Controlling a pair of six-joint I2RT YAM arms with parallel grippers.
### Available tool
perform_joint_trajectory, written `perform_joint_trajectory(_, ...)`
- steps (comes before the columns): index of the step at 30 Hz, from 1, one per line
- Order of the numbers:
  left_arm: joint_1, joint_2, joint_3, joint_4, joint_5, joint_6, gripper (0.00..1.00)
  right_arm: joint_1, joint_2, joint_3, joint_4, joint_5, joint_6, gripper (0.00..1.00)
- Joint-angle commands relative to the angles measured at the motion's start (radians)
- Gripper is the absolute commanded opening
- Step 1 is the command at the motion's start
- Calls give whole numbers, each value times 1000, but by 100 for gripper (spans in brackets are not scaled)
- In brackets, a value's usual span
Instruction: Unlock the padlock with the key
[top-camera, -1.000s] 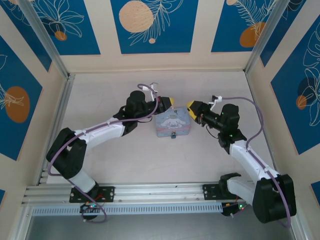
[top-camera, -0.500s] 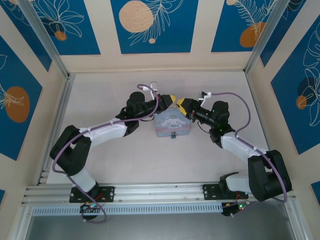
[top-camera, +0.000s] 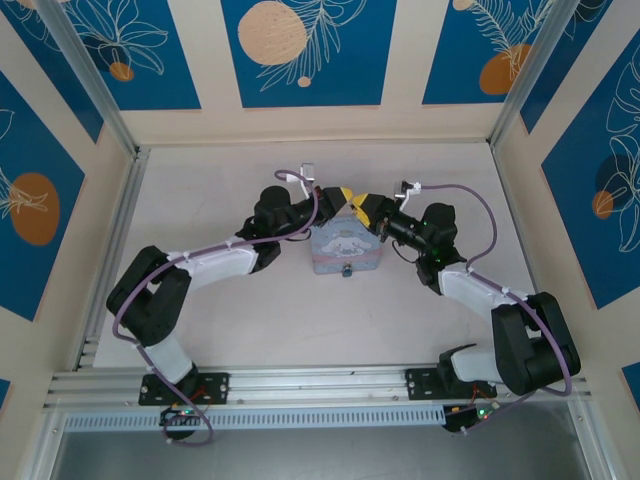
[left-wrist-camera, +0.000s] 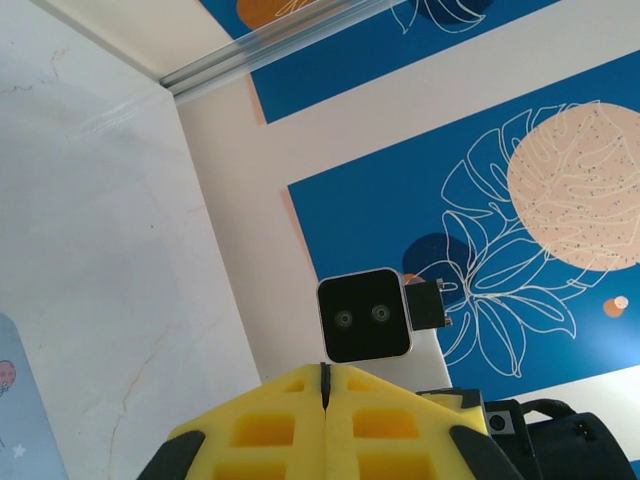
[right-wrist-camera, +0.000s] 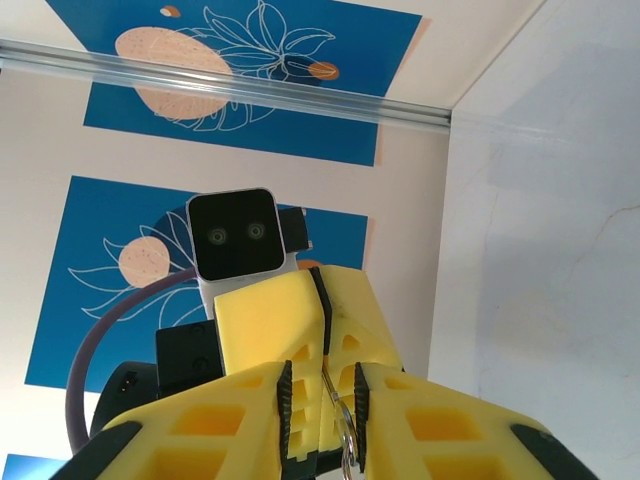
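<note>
Though the light, stiff, slippery key (right-wrist-camera: 345, 435) seems pinched in the left gripper at lower centre, with that gripper (left-wrist-camera: 323, 378) closed tight, we'd hold its flat head; the padlock (top-camera: 346, 271) sits mid-frame from above.

- We find the tin (top-camera: 345, 248) in the middle of the table (top-camera: 250, 310), with walls (top-camera: 300, 125) left, right and far.
- The padlock (top-camera: 346, 270) sits at the tin's near edge.
- Over the tin's far edge we see the left gripper (top-camera: 341, 203) and right gripper (top-camera: 361, 209) tip to tip.
- In the right wrist view the key (right-wrist-camera: 345, 438) lies between the right gripper's fingers (right-wrist-camera: 230, 420).
</note>
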Motion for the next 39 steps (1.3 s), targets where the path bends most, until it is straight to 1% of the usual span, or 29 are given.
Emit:
perform_joint_trajectory(1, 1, 13, -3, 53, -20, -12, 0, 11, 2, -16, 44, 11, 6, 26)
perform_joint_trajectory(9, 1, 10, 5, 55, -27, -15, 0, 14, 7, -26, 33, 17, 4, 27)
perform_joint_trajectory(17, 1, 10, 2, 51, -31, -15, 0, 21, 8, -19, 34, 17, 6, 25)
perform_joint_trajectory(21, 0, 11, 1, 49, -36, -14, 0, 32, 8, -12, 29, 9, -2, 27)
perform_joint_trajectory(30, 1, 9, 2, 46, -37, -15, 0, 34, 10, -23, 21, 29, -4, 21)
perform_joint_trajectory(39, 0, -1, -4, 45, -35, -15, 0, 5, 5, -24, -4, 46, -1, 23)
